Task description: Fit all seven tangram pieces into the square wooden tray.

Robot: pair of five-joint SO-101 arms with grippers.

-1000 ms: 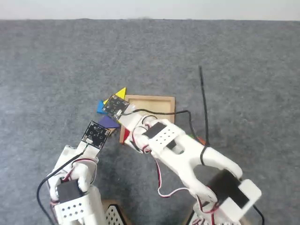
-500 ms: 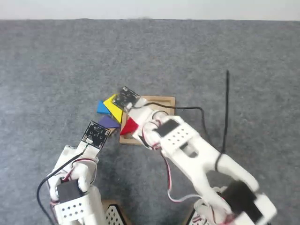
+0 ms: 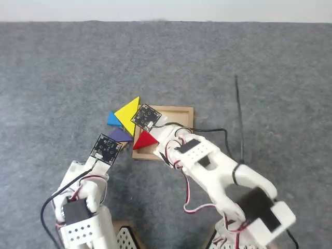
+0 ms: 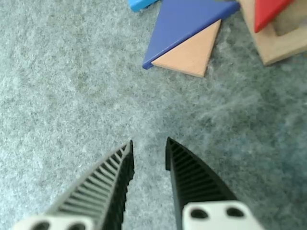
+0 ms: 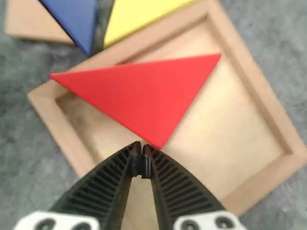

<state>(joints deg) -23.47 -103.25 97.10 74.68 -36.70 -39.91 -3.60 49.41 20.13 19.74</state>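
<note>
Within 1 s my right tool [image 5: 142, 152], tips together, slid a little way over the red triangle [image 5: 139, 96], now partly inside the square wooden tray [image 5: 256, 81], overlapping its left rim. Left tool [image 4: 149, 141] hangs apart.

Red triangle [image 5: 139, 103], yellow triangle [image 3: 128, 114], dk-blue triangle [image 4: 187, 21] (tan beneath), lt-blue piece [image 3: 112, 120], tan tray [image 5: 225, 139], grey mat [image 3: 233, 62]

Red triangle [image 5: 139, 98] in wooden tray [image 5: 259, 91], corner overlapping rim
</note>
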